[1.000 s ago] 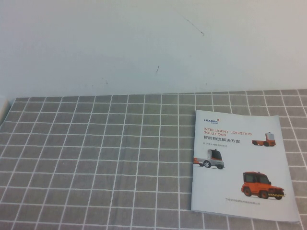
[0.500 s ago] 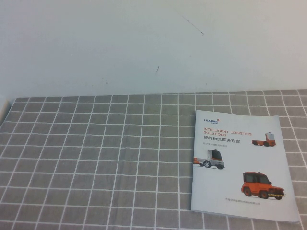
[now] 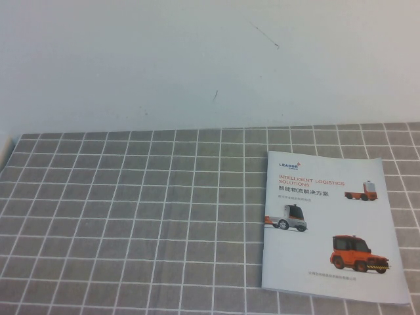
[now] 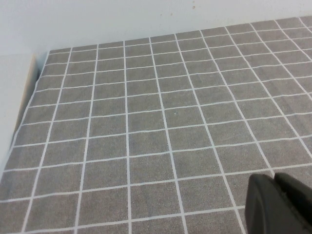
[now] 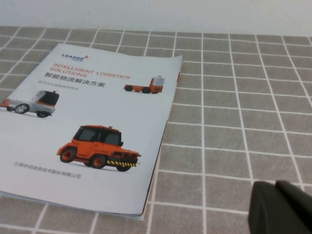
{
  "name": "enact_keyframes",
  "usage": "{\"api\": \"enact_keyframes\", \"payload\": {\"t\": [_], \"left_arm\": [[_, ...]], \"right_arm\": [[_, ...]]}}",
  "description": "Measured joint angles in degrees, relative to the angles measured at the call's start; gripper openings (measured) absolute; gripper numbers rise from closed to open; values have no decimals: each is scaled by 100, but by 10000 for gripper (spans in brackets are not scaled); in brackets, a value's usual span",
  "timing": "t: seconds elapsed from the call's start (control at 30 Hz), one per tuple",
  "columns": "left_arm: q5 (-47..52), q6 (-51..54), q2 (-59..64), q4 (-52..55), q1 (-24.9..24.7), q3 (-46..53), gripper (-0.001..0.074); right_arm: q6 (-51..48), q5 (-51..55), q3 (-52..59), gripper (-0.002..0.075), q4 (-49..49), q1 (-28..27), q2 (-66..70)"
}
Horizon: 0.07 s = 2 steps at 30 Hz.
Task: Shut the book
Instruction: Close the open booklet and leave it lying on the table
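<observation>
LEADOR "Intelligent Logistics Solutions" book (image 3: pixel 328 226) shut, left gripper (image 4: pixel 275 179) closed over cloth (image 4: pixel 146 122), right gripper (image 5: pixel 276 186) closed nearby

you only get a black corner of the left gripper (image 4: pixel 280 204), cut off by the frame's edge above the grey checked cloth (image 4: pixel 146 122), and the same of the right gripper (image 5: pixel 280 208), near the white paper booklet with orange vehicles on its cover (image 5: pixel 92 122) — both arms lie outside the high view. the booklet loses one corner to the right wrist picture's edge, and its smallest print (image 3: pixel 333 276) is too small to read. a pale slab (image 4: pixel 14 97) beside the cloth is cut off too.
</observation>
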Motion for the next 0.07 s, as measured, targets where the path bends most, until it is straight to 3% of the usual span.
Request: {"api": "enact_keyframes", "payload": {"t": [0.07], "left_arm": [[0,0,0,0,0,0,-4]], "right_arm": [[0,-11,0,-2,0,0,0]]}}
